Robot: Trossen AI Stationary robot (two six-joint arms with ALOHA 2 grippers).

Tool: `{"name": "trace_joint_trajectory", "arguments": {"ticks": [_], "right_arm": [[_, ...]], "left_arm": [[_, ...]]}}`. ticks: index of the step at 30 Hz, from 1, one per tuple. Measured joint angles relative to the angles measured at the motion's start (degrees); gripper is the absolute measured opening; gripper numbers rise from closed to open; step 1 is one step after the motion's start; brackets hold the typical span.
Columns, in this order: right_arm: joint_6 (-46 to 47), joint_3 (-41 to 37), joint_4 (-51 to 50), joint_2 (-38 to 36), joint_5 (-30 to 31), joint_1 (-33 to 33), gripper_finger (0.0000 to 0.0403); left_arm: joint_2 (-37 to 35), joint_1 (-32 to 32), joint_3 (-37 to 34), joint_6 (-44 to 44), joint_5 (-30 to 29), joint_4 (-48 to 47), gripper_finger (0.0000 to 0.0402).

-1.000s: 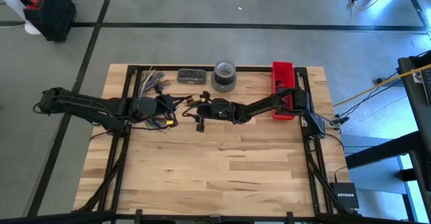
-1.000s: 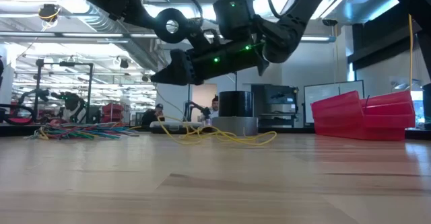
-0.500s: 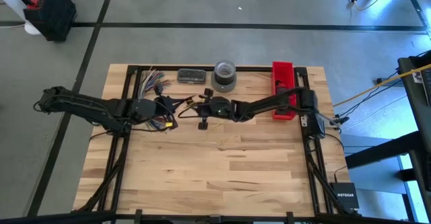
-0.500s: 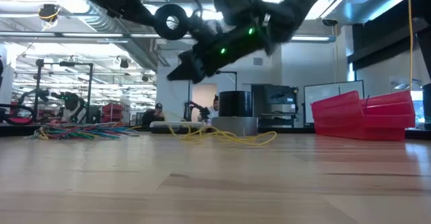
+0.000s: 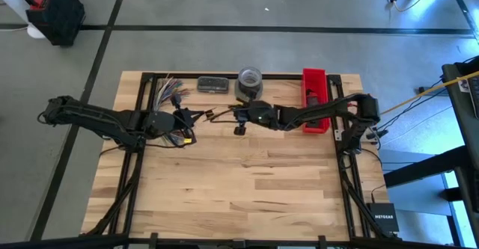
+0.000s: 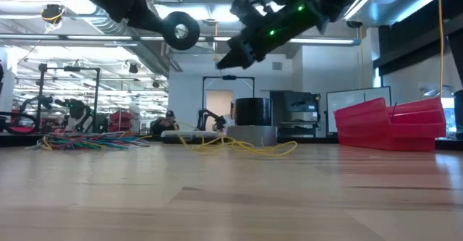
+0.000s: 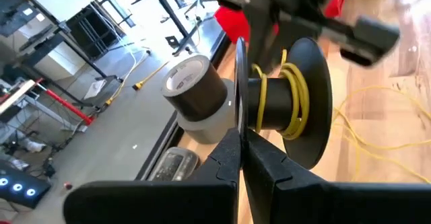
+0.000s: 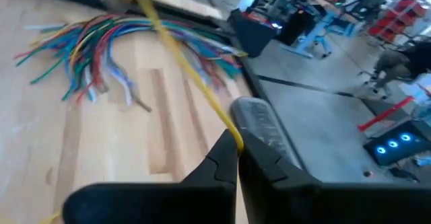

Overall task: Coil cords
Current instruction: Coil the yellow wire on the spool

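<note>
Wooden table — right gripper pulled back, jaws now pinching yellow cord; left jaws clamp spool.

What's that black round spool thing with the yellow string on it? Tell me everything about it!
The black spool looks like plastic: a round core between two flat discs. A thin yellow cord is wrapped a few loose turns around the core, and more of it trails onto the wooden table. The spool is tilted on its side, up off the table, with the left gripper shut on one disc's edge.
</note>
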Motion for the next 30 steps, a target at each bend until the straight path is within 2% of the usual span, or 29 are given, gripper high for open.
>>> {"name": "trace_joint_trajectory", "arguments": {"ticks": [4,12,24,30], "right_arm": [[2.20,-0.79,-0.47,-2.81,1.00,0.39,0.0010],[6.84,-0.80,-0.35,-8.84,0.80,5.23,0.0005],[10.45,-0.82,-1.12,-9.42,0.67,5.29,0.0005],[15.08,-0.80,3.38,-9.16,-6.05,5.28,0.0005]], "left_arm": [[0.26,0.16,0.00,0.89,-0.03,0.45,0.0000],[3.79,0.44,0.00,1.50,0.05,3.43,0.0000],[6.60,2.14,0.00,1.89,0.01,8.03,0.0000],[7.50,4.66,0.00,-1.44,1.16,10.06,0.0000]]}}
